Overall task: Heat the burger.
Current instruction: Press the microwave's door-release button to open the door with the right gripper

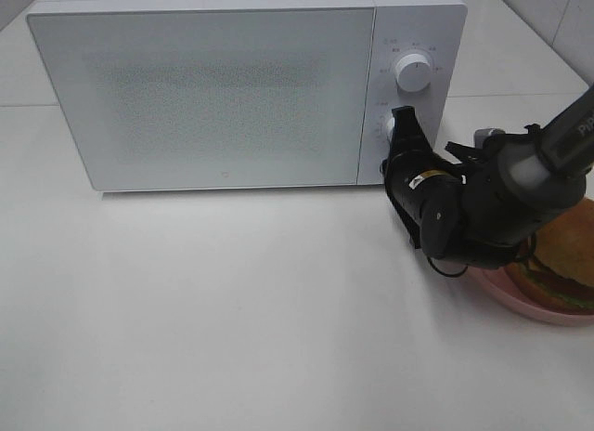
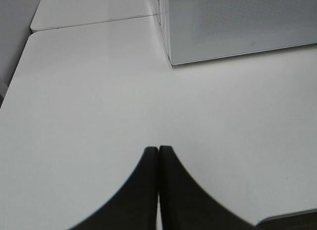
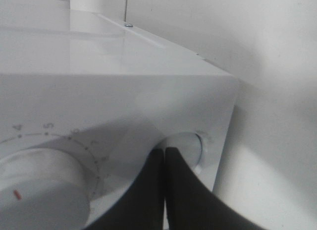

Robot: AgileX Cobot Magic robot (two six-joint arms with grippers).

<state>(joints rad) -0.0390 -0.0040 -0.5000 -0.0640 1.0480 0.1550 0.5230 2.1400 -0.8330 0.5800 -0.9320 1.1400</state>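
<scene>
The burger [image 1: 562,260] lies on a round pink plate [image 1: 513,299] at the right edge of the table, partly hidden by my right arm. The white microwave [image 1: 213,87] stands at the back with its door closed. My right gripper [image 1: 400,121] is shut, its tips against the lower round knob [image 1: 387,128] of the control panel. In the right wrist view the shut gripper [image 3: 164,149] touches that knob [image 3: 185,146], beside the larger numbered dial [image 3: 39,190]. My left gripper [image 2: 158,148] is shut and empty over bare table, and is out of the high view.
The upper dial [image 1: 411,71] sits above the right gripper. The white table [image 1: 232,310] stretches in front of the microwave. The microwave's lower left corner [image 2: 173,59] shows in the left wrist view, well ahead of the left gripper.
</scene>
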